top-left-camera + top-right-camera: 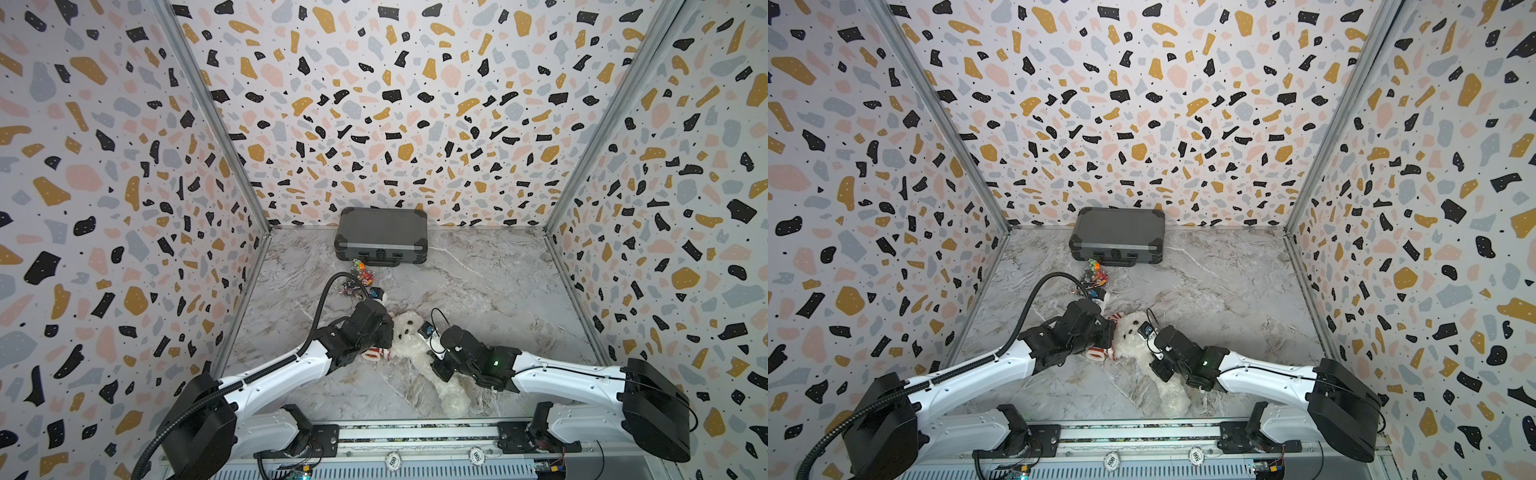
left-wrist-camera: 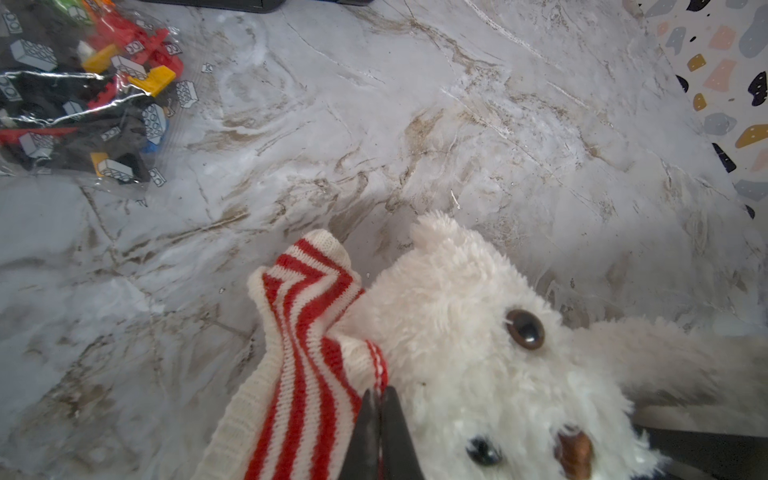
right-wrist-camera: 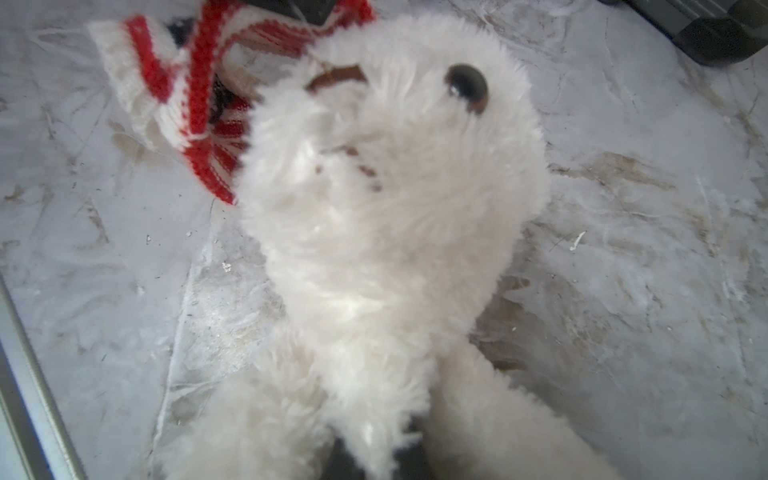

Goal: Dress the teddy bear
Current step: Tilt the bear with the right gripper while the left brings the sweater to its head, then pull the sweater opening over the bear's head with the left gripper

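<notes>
The white fluffy teddy bear lies on its back on the marble floor, its head toward the back wall and its legs toward the front rail. A red-and-white striped sweater is bunched against the left side of its head. In the left wrist view my left gripper is shut on the sweater's red-stitched edge, right beside the bear's face. In the right wrist view my right gripper is shut on a tuft of the bear's body fur; its fingers are mostly buried in the fur.
A grey hard case stands against the back wall. A clear bag of toy bricks lies just in front of it, behind my left wrist. Patterned walls close in three sides, and a metal rail runs along the front.
</notes>
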Motion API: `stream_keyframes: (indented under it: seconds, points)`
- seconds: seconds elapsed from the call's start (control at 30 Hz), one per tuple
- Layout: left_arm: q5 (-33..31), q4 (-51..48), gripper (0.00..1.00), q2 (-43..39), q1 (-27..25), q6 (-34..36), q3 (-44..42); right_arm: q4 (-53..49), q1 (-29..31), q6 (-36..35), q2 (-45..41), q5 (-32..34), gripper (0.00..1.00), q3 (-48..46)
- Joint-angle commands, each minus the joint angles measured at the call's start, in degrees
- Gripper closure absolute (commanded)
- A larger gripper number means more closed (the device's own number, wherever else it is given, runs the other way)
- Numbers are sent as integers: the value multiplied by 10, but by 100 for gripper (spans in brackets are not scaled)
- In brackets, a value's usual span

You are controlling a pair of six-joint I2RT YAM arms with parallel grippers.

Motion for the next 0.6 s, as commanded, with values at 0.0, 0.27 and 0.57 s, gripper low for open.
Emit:
stream_keyframes:
  seconds: [0.0,0.27,0.57]
  points:
    - [7,19,100,-1,2,-8,-11,11,4,20,-29,14,100,-9]
    - [-12,11,100,1,2,-21,-25,6,4,84,-54,50,100,-34]
    - [7,19,100,-3,2,-27,-57,-8,13,79,-61,49,100,-39]
